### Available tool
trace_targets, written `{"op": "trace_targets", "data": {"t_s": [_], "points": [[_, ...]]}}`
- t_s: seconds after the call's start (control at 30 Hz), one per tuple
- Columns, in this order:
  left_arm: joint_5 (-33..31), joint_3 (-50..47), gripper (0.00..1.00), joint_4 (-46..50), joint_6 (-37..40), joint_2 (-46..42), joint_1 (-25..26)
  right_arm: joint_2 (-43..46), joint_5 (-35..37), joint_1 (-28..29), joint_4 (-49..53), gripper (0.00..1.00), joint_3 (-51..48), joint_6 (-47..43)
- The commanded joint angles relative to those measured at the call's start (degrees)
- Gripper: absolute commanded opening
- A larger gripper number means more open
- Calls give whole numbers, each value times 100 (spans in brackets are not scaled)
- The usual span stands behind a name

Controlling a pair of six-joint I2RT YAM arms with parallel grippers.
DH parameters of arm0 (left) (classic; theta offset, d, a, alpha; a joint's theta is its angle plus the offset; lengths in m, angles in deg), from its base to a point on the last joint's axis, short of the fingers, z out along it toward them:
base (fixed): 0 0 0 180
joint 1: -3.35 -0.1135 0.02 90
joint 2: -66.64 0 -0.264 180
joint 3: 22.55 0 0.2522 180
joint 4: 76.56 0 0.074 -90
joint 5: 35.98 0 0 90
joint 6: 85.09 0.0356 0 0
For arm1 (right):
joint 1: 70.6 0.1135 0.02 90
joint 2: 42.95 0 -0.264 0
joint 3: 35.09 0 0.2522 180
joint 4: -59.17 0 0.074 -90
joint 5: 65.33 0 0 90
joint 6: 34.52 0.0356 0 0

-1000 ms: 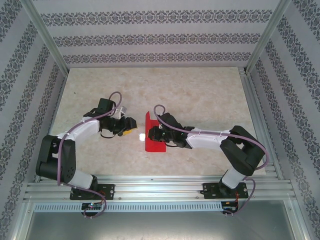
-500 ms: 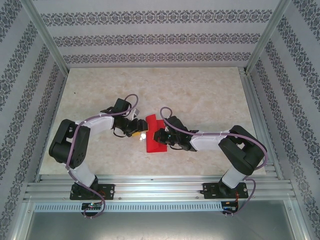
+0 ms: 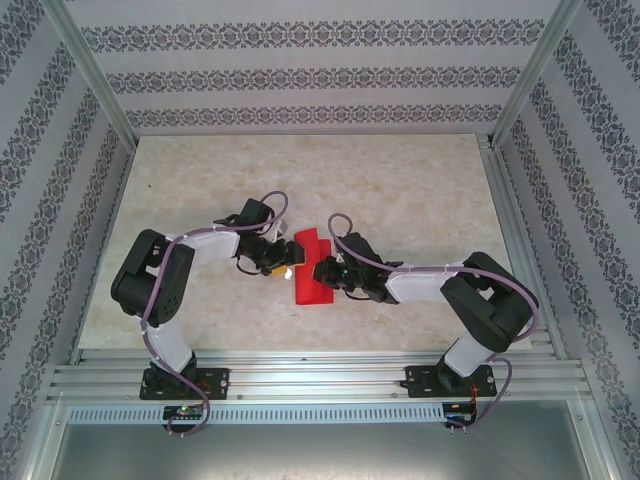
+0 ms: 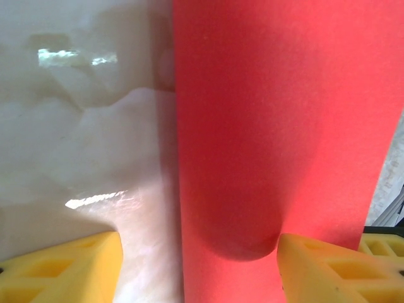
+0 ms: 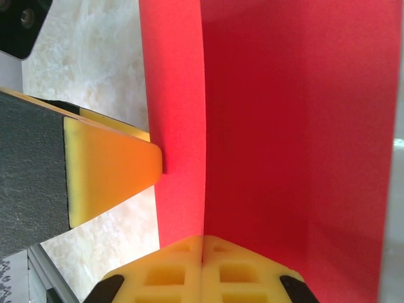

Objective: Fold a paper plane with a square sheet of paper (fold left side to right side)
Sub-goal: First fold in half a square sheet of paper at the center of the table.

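The square sheet of paper (image 3: 308, 287) lies bright red and folded at the table's middle, between both grippers. In the right wrist view one layer (image 5: 180, 95) lies flat and a brighter flap (image 5: 297, 126) rises to a free edge that runs straight into my right gripper (image 5: 202, 252), which is shut on it. My left gripper (image 3: 287, 268) is at the sheet's left edge, open. Its yellow fingertips (image 4: 69, 268) straddle that edge of the paper (image 4: 271, 126), and one left fingertip (image 5: 110, 173) touches the edge in the right wrist view.
The pale marbled table (image 3: 400, 190) stretches free behind and to both sides of the sheet. Patterned walls and metal posts (image 3: 90, 70) enclose it, and an aluminium rail (image 3: 320, 375) carrying both arm bases runs along the near edge.
My left arm has swung right until its gripper reaches the sheet's left edge, and its jaws have opened wider. The right gripper has brought the raised flap lower and to the right.
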Motion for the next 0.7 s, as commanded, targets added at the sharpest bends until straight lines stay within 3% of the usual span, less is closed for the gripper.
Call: {"op": "trace_targets", "data": {"t_s": [0.0,0.33,0.67], "points": [[-9,155,64,-272,-92,155,160,154,-2,-71,20,4,-65,14],[-31,261,60,-263,-142,254,315,308,75,-115,303,6,-126,-44],[-147,384,48,-150,-141,453,453,349,94,-145,563,15,-83,-169]]}}
